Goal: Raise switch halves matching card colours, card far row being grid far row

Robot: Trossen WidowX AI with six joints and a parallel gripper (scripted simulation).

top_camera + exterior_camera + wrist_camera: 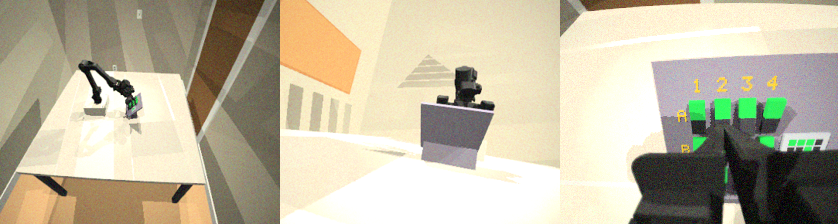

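The closed black metal claw (131,101) (721,127), empty, hovers over the tilted purple rectangular panel (136,110) (454,127) (672,80) below row A's 4 green-and-dark rocker switches (722,109).

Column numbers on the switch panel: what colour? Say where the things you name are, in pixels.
Yellow-orange, on the purplish-grey panel (139,99) (454,125) (671,75); clearest in the wrist view.

We present one black arm (104,74) (465,79), jointed, rising from its base above the surface. The upper link stands inclined; the forelink descends obliquely from the raised elbow (86,65) to the wrist (124,88). Our tool (132,101) (721,127) is closed, its two dark fingers converging at the tips, with nothing between them. In the wrist view, the broad finger bodies occupy the lower portion, one on each side.
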